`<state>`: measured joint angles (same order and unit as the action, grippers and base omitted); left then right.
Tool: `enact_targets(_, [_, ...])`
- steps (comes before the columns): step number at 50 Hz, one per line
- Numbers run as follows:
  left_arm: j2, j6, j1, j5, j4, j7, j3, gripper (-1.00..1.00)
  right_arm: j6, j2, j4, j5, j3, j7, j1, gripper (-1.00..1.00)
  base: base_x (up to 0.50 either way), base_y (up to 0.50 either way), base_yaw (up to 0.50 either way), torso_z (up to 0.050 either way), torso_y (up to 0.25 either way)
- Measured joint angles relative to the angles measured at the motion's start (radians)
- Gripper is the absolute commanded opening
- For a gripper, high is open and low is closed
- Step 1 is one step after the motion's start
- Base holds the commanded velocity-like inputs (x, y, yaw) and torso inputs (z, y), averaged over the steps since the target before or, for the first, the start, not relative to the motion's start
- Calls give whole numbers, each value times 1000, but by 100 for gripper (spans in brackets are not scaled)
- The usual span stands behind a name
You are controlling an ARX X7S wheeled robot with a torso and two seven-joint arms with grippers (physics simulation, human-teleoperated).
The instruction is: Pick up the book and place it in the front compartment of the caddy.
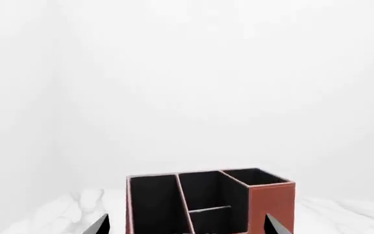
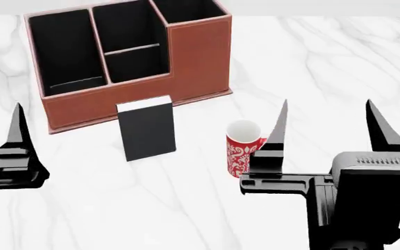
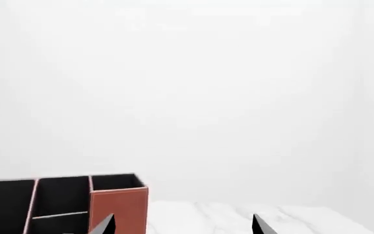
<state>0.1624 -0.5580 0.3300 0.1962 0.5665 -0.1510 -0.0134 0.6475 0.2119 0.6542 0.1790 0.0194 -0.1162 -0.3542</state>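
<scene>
The black book [image 2: 146, 130] stands upright on the marble table, just in front of the reddish-brown caddy [image 2: 200, 57]. The caddy's front compartment [image 2: 125, 30] is the black cell in front of the thin partition, and it holds nothing. In the left wrist view the caddy [image 1: 271, 204] and that front compartment [image 1: 213, 191] lie straight ahead. My left gripper [image 1: 187, 229] is open and holds nothing; only one of its fingers [image 2: 17, 136] shows in the head view, left of the book. My right gripper [image 2: 328, 130] is open and holds nothing, to the right of the book. The book is hidden in both wrist views.
A red patterned mug [image 2: 241, 151] stands right of the book, close to the right gripper's inner finger [image 2: 278, 127]. The right wrist view shows the caddy [image 3: 119, 204] at one side. White marble table [image 2: 325, 62] extends to the right of the caddy.
</scene>
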Motion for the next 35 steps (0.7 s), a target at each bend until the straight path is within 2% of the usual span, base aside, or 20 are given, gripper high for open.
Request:
enact_targets(7, [29,-164,130,70,174,-19,-73,100,195,35,179,62,63,-1,-136,100,0,0,0,0,0])
enact_targets(14, [48,-278,217,127,292,-35,-133,100,307,71,286,141,121,-27,-222,100,0,0,0,0,0])
enact_targets(30, [69,-341,272,174,380,-53,-183,100,340,155,358,293,160,-125,-261,100,0,7,0,0,0])
enact_targets(35, [71,-338,274,183,386,-57,-182,100,331,170,360,305,161,-140,-259,100,0,427,0,0,0])
